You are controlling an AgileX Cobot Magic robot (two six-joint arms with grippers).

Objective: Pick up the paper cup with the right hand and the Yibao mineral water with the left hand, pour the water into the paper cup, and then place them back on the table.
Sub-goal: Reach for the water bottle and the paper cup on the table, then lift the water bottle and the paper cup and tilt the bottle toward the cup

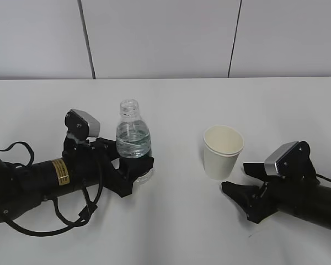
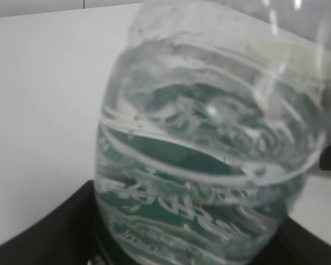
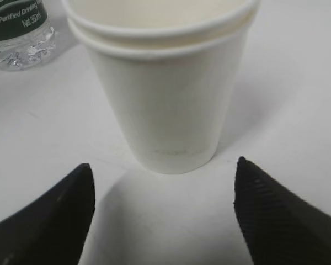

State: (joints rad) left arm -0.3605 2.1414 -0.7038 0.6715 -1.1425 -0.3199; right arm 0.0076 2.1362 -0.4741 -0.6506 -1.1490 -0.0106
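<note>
The Yibao mineral water [image 1: 133, 135], a clear ribbed bottle with a green label and no cap, stands left of centre on the table [image 1: 171, 232]. My left gripper [image 1: 135, 167] is shut round its lower body. The bottle fills the left wrist view [image 2: 209, 160], with dark fingers [image 2: 49, 232] at its sides. The paper cup [image 1: 223, 152] stands upright right of centre. My right gripper [image 1: 235, 178] is open and low on the table, fingertips just short of the cup's base. In the right wrist view the cup [image 3: 165, 94] shows two rims, one inside the other, ahead of the spread gripper [image 3: 163, 176].
A grey panelled wall [image 1: 165, 38] rises behind the table's far edge. The bottle's base [image 3: 19, 33] shows at the top left of the right wrist view. A black cable [image 1: 71, 218] loops beside the left arm.
</note>
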